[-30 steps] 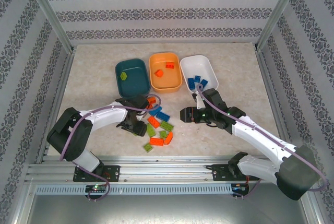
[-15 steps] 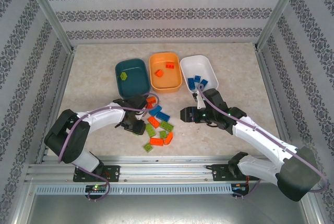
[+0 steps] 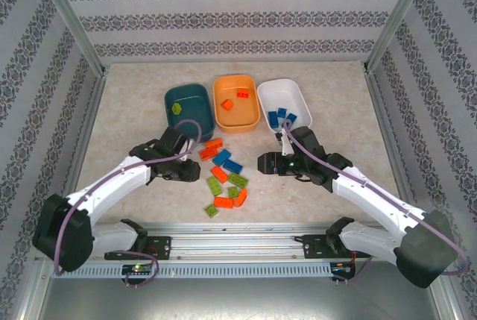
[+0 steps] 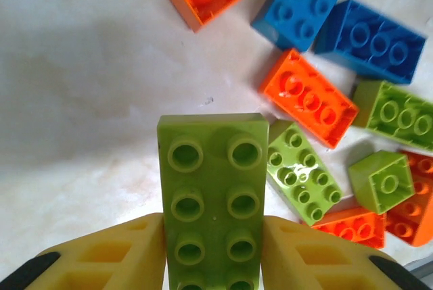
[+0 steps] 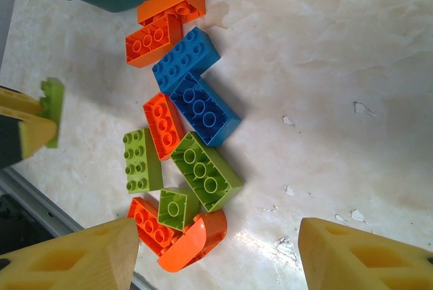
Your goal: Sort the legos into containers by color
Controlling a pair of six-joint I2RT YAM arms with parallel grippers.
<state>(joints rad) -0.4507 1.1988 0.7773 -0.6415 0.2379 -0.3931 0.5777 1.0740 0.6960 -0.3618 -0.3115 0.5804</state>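
Note:
My left gripper [image 4: 212,226] is shut on a lime green lego [image 4: 211,188], held by its long sides above the table just left of the loose pile [image 3: 227,178]. The top view shows this gripper [image 3: 195,171] near the pile's left edge. The pile holds several green, orange and blue legos. My right gripper [image 3: 262,163] hangs open to the right of the pile, with nothing between its fingers [image 5: 88,256]. The teal container [image 3: 195,115] holds one green lego [image 3: 177,109]. Two orange legos lie in the orange container [image 3: 236,120], and the white container [image 3: 298,95] has several blue ones.
The three containers stand side by side behind the pile. Bare table lies left of the teal container and right of the white one. Metal frame posts and patterned walls close in both sides. A rail [image 3: 238,239] runs along the near edge.
My left gripper has shut on the lime green lego and lifted it off the table, and the left arm has swung out to the left. The right arm has stayed still.

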